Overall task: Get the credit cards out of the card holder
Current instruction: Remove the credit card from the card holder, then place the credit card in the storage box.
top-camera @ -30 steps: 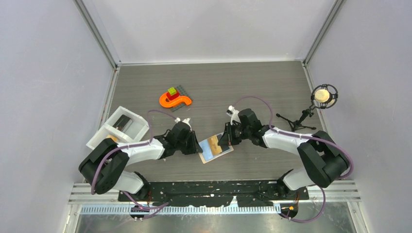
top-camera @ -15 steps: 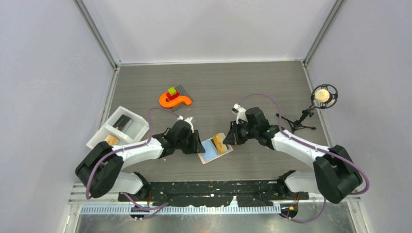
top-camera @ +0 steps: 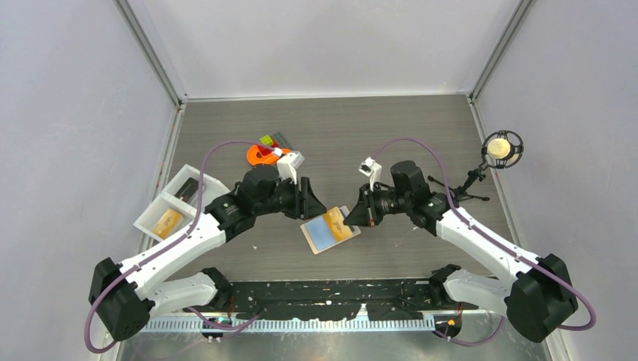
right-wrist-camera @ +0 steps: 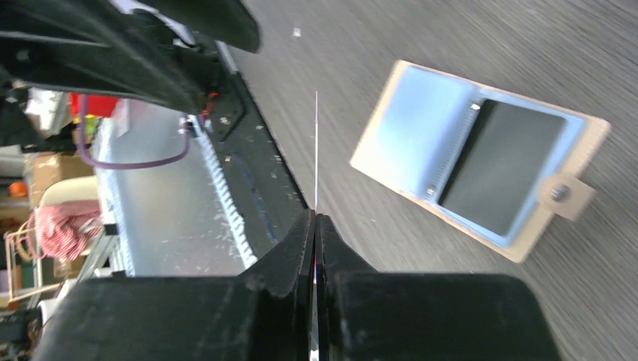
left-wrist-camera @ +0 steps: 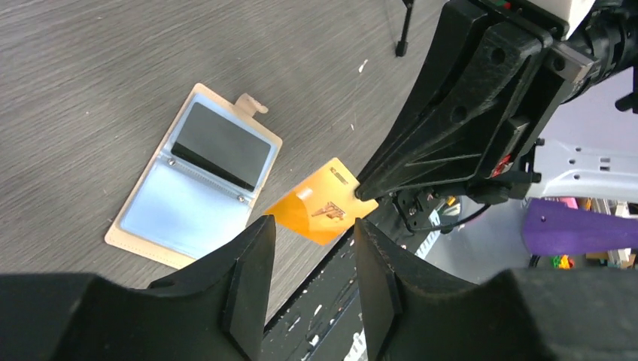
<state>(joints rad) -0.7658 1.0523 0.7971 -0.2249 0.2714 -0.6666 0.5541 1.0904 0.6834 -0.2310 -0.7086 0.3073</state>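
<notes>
Dark grey wood-grain worktop [top-camera: 391, 128] fills the enclosure between pale, plain walls. Locate the flat beige-tan card holder [top-camera: 320, 239] at the near centre, between the two arms. It lies open with its pale blue inner faces up. Its long axis runs from near-left to far-right, and the small rounded snap tab [left-wrist-camera: 252, 105] projects from the far-right end. The pocket on the tab side holds a matte dark grey card [left-wrist-camera: 220, 144].

The right end effector [top-camera: 352, 214] is pressed together on one corner of the thin orange-yellow plastic card [left-wrist-camera: 320, 209]. It holds the card clear above the holder, edge-on to the right wrist camera. The left end effector [left-wrist-camera: 312, 252] is spread and grips nothing.

At the left edge, the white two-compartment tray [top-camera: 183, 168] carries a dark flat item in its far compartment and a yellow-orange item in its near one. You cannot tell what either item is.
</notes>
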